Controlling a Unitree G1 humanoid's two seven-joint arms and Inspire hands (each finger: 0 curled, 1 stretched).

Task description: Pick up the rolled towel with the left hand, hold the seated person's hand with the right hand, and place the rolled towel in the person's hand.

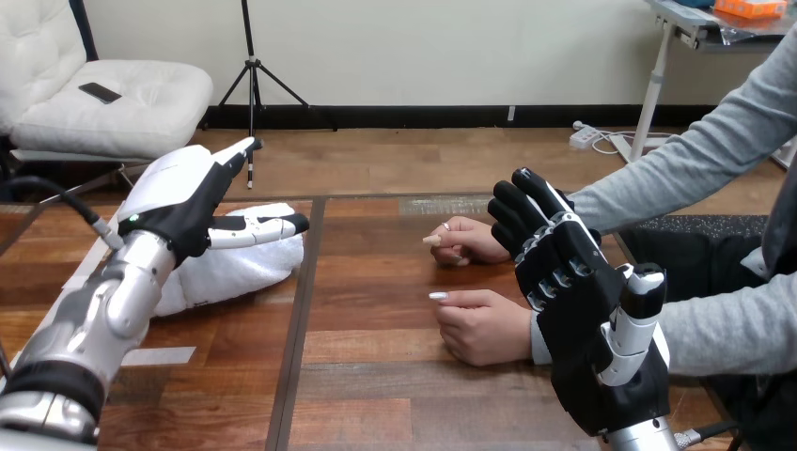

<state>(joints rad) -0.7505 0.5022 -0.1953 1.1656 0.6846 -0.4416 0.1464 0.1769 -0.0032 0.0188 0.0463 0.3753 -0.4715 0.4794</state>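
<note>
A white rolled towel (pixel 235 268) lies on the wooden table (pixel 376 395) at the left. My left hand (pixel 183 202) hovers above it, open, fingers straight and thumb pointing right. My right hand (pixel 583 319) stands raised at the right, open, palm toward the camera, fingers straight. It partly covers the wrist of the person's nearer hand (pixel 479 324), which rests on the table with fingers loosely curled. The person's farther hand (pixel 465 240) lies on the table just beyond, beside my right hand's fingers (pixel 536 211). I cannot tell whether my right hand touches either.
Grey sleeves (pixel 695 160) come in from the right edge. A dark seam (pixel 299 319) runs down the tabletop between the towel and the person's hands. Strips of pale tape (pixel 155 356) lie on the table near my left forearm.
</note>
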